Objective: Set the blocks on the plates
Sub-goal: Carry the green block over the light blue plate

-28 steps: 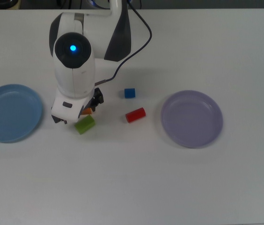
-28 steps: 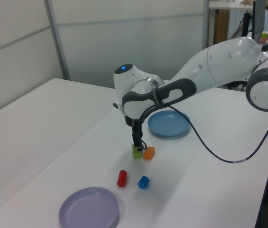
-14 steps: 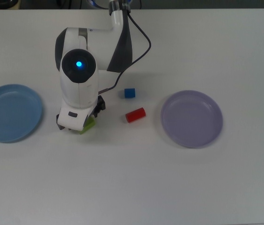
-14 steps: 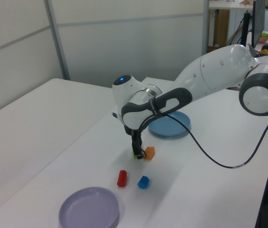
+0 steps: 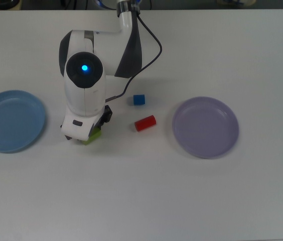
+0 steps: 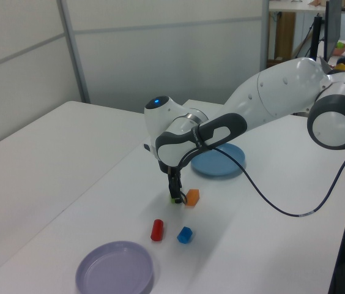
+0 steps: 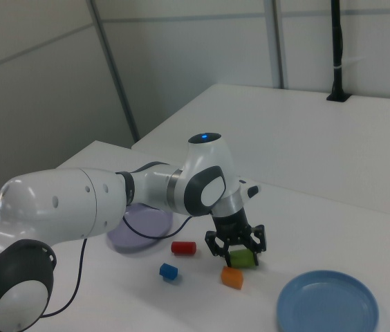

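Observation:
The green block (image 7: pixel 243 259) lies on the table between the fingers of my gripper (image 7: pixel 237 253), which is lowered around it and has just closed on it. In the top view only a corner of the green block (image 5: pixel 93 134) shows under the hand, and the orange block is hidden. The orange block (image 6: pixel 191 196) rests right beside the gripper (image 6: pixel 175 196). The red cylinder (image 5: pixel 145 123) and the blue cube (image 5: pixel 139 99) lie between the two plates. The light blue plate (image 5: pixel 11 120) and the lavender plate (image 5: pixel 205 127) hold nothing.
The white arm (image 5: pixel 84 85) and its black cable (image 5: pixel 154 35) reach in from the top view's upper edge. A grey partition wall (image 6: pixel 160 55) stands behind the table in the left view.
Since a second ago the hand has shifted over the green block and come down around it, hiding the orange block in the top view. The last half second shows the gripper closing on the block.

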